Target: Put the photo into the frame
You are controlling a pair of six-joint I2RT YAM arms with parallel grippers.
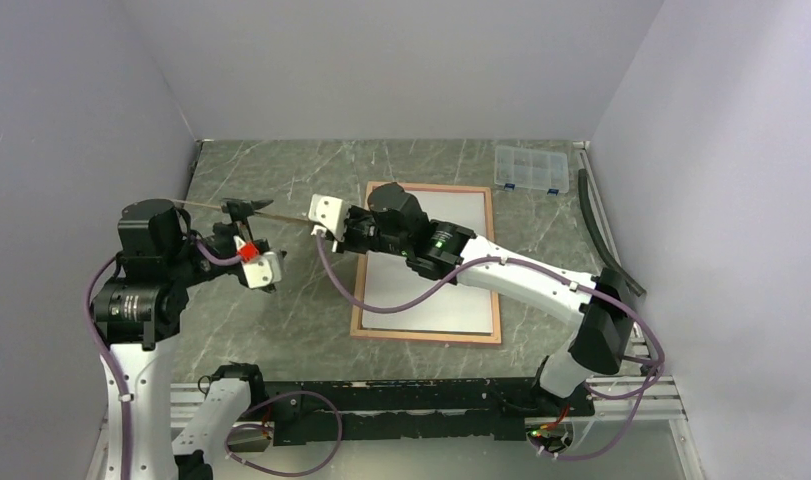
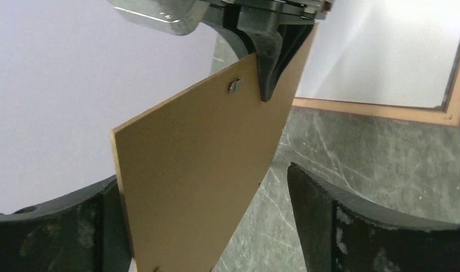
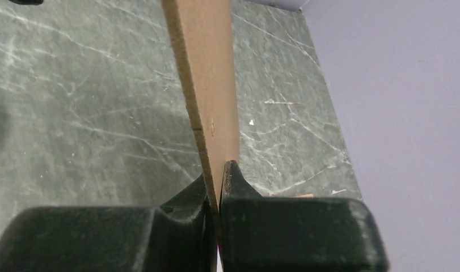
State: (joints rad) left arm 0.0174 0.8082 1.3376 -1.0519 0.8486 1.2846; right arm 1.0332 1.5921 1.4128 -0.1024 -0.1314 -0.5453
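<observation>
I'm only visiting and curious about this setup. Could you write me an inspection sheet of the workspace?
Surface: dark green marbled table.
Job's things: frame lies flat; a white sheet, seemingly the photo face down, lies inside it.
Clutter: clear compartment box at the far right; dark strip beside the right wall.
Tools: right tool shut on a thin brown board held in the air; left tool open around the board's other end.
Cables: purple cables run along both arms, one drooping over the frame.
Surroundings: plain pale walls on three sides.
</observation>
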